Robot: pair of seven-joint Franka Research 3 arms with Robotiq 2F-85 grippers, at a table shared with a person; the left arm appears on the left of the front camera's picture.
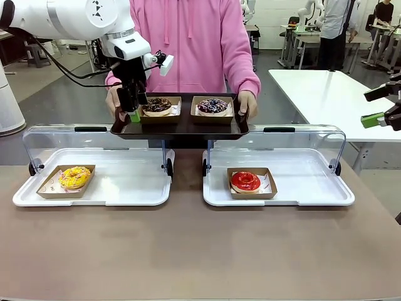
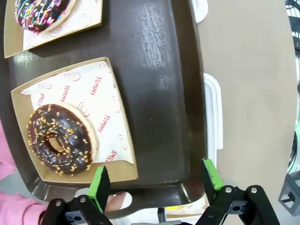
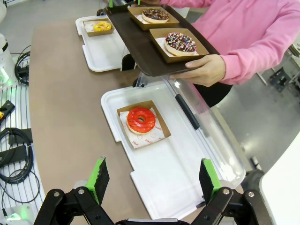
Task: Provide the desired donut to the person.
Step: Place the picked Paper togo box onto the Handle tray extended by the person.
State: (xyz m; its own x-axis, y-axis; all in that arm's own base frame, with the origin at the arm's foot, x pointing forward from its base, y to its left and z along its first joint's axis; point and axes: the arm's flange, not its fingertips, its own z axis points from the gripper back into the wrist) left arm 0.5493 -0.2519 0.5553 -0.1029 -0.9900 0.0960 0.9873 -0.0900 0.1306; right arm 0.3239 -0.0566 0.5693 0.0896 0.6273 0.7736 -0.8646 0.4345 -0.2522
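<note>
The person [image 1: 194, 44] in a pink hoodie holds a dark serving tray [image 1: 182, 128] at the far side. On it sit two cardboard boxes, one with a nut-topped chocolate donut [image 1: 158, 105] [image 2: 61, 140] and one with a sprinkled chocolate donut [image 1: 213, 106] [image 2: 40, 14]. My left gripper [image 1: 133, 108] [image 2: 154, 180] hovers over the tray's left end, just beside the nut donut's box, open with nothing between its fingers. Far to the right, my right gripper [image 1: 383, 108] [image 3: 152, 176] hangs open and empty well to the right of a red donut [image 3: 141, 119] [image 1: 245, 181].
Two white lidded display trays stand open on the brown table. The left one [image 1: 125, 188] holds a yellow donut [image 1: 75, 177], the right one [image 1: 301, 188] the red donut. The person's hands [image 3: 201, 70] grip the serving tray's ends. A white table [image 1: 332, 94] stands at back right.
</note>
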